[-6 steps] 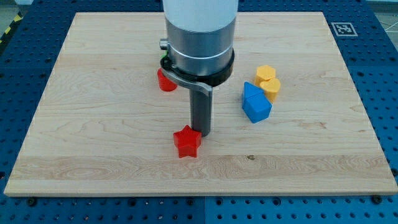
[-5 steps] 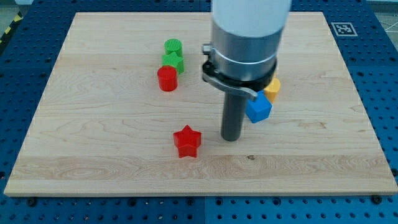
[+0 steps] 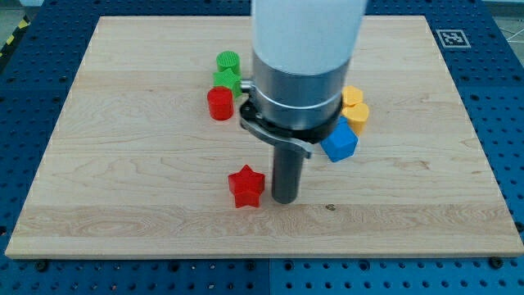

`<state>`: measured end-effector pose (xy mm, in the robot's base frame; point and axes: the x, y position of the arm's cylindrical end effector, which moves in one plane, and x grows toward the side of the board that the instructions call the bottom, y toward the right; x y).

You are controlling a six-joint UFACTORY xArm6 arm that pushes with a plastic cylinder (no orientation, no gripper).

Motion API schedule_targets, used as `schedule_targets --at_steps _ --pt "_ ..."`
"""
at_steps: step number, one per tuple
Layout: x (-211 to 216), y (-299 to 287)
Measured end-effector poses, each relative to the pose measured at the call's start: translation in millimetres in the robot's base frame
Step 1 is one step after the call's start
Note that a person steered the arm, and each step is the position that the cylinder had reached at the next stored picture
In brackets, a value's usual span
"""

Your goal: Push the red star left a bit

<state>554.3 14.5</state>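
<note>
The red star (image 3: 246, 187) lies on the wooden board (image 3: 123, 164), below the middle. My tip (image 3: 284, 199) stands just to the star's right, close to it, with a thin gap or light contact that I cannot tell apart. The arm's big grey body hides part of the board above the rod.
A red cylinder (image 3: 219, 104) sits at the upper left of the star, with a green block (image 3: 227, 80) and a green cylinder (image 3: 228, 61) above it. A blue block (image 3: 340, 142) and two yellow blocks (image 3: 354, 106) lie at the rod's upper right.
My tip swung from the star's upper right out to the right, then came back left and down to the star's right side. The star has not visibly moved.
</note>
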Motion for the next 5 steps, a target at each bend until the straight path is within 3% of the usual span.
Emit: schedule_targets --at_steps 4,5 --pt "0.0 -48.8" --pt "-7.2 -23.1"
